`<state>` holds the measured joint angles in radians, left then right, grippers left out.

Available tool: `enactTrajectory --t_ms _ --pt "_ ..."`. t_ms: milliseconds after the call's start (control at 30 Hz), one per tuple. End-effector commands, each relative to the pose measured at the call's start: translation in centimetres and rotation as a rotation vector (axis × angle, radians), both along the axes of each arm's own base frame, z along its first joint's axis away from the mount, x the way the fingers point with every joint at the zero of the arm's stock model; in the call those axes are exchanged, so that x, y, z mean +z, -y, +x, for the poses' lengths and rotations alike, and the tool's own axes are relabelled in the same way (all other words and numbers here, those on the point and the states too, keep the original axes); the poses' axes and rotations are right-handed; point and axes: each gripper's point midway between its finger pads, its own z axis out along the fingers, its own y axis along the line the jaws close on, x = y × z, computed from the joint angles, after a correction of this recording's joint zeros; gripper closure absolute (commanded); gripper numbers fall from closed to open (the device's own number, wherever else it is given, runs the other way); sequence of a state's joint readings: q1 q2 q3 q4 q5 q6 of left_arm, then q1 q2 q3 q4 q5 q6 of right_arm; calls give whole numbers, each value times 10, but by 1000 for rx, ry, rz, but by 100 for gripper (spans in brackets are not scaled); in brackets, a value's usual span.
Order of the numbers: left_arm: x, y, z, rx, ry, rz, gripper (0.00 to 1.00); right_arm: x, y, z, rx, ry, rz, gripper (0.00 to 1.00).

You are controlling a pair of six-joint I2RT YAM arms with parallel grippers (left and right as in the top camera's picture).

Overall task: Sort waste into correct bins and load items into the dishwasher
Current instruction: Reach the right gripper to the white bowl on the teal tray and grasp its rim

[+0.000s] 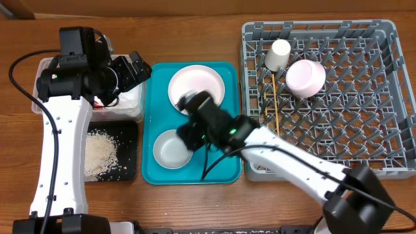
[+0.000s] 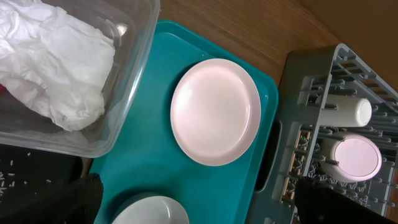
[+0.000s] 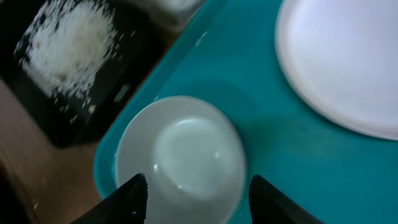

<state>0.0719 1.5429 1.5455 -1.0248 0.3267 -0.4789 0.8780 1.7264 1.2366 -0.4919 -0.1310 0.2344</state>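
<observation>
The grey-white bowl (image 1: 170, 149) sits on the teal tray (image 1: 224, 172), front left. It also shows in the right wrist view (image 3: 180, 155). My right gripper (image 3: 196, 190) is open just above it, fingers by its back right edge. The pale pink plate (image 1: 196, 85) lies at the tray's back (image 2: 216, 112). My left gripper (image 1: 133, 68) is open and empty above the clear tub (image 1: 130, 107). The tub holds the white napkin (image 2: 56, 68) and a red wrapper (image 1: 98, 103). Rice (image 1: 101, 151) lies in the black tray (image 1: 129, 153). The pink bowl (image 1: 305, 78), white cup (image 1: 277, 54) and chopsticks (image 1: 277, 104) are in the grey rack (image 1: 383, 117).
The teal tray stands between the bins on the left and the rack on the right. Bare wooden table (image 1: 19, 162) lies to the left and along the front. My right arm (image 1: 292, 162) crosses the rack's front left corner.
</observation>
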Motion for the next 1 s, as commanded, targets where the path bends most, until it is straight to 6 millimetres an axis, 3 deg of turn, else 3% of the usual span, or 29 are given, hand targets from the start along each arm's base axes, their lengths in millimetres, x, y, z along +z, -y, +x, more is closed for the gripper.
enactTrajectory --t_ms 0,300,667,967 --pt "12 1 3 -11 36 -2 0 -3 -16 -28 84 -24 -1 46" --pt "12 1 3 -11 36 -2 0 -18 -33 -76 248 22 -57 47" --pt "12 1 3 -11 36 -2 0 -71 -43 -82 363 97 -169 47" --pt "12 1 2 -11 35 -2 0 -72 -42 -78 357 120 -184 73"
